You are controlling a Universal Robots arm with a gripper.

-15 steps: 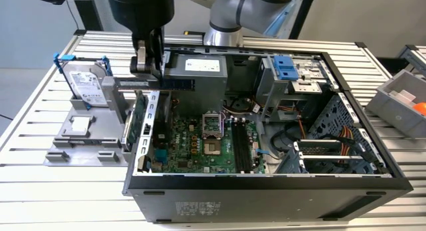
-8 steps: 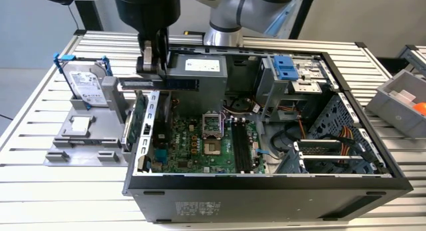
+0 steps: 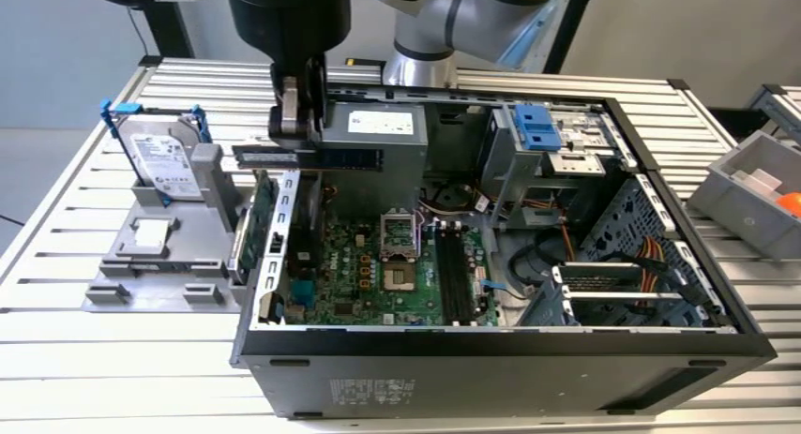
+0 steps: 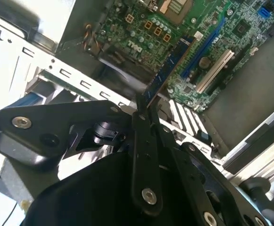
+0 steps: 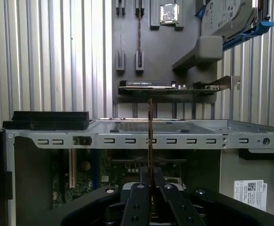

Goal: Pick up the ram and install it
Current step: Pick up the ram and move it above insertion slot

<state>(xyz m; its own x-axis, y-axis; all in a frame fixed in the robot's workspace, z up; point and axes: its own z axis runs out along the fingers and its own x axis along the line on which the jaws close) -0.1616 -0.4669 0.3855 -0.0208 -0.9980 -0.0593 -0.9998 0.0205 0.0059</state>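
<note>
The gripper [image 3: 300,139] was clenched on the ram [image 3: 340,158], its 2 black metal fingers [image 5: 137,203] pinching the stick near its middle. In the exterior view the ram hung level in the upper left of the frame, above the corner of the open computer case [image 3: 501,364] and just in front of the grey power supply [image 3: 379,129], which carried a white printed label too small to make out. The ram was a thin, flat, dark strip; in the first wrist view it showed edge-on [image 5: 150,136] as a narrow line, and in the second wrist view [image 4: 167,70] its long bluish face pointed out from the fingers over the green motherboard [image 4: 184,28]. It was well apart from the board's long black slots [image 3: 451,282].

At the exterior view's left, a silver hard drive [image 3: 163,157] with a white sticker stood in a blue frame on a grey plastic fixture [image 3: 144,261]. A green card [image 3: 257,230] stood on edge between the fixture and the case wall. All rested on a ribbed aluminium table [image 3: 75,359]. A grey bin [image 3: 745,186] sat at the exterior view's right edge.
</note>
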